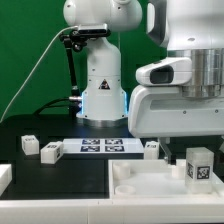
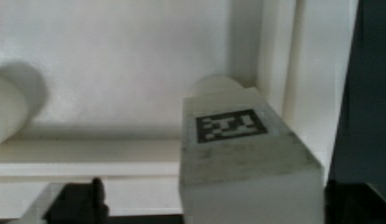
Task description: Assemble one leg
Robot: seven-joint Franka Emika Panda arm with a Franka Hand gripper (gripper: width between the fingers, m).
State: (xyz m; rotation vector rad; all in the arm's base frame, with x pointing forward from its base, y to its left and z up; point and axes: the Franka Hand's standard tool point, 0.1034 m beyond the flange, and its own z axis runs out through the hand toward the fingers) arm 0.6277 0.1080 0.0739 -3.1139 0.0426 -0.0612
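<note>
A leg (image 2: 234, 125), a chunky white block with a square marker tag on its face, stands upright on the large white panel (image 2: 119, 130), close to one of the panel's raised rims. In the exterior view this leg (image 1: 198, 167) stands on the panel (image 1: 140, 192) at the exterior view's right, below the arm's white hand (image 1: 180, 105). My gripper (image 2: 222, 200) is open with the leg between its dark fingers. One finger (image 2: 355, 200) is almost at the leg's side. The other finger (image 2: 83, 200) stands clear of it with a gap.
Three more small white legs lie on the black table: two (image 1: 28, 145) (image 1: 50, 151) at the exterior view's left and one (image 1: 152, 148) beside the marker board (image 1: 100, 146). The robot base (image 1: 100, 90) stands behind. A round white boss (image 2: 12, 100) rises from the panel.
</note>
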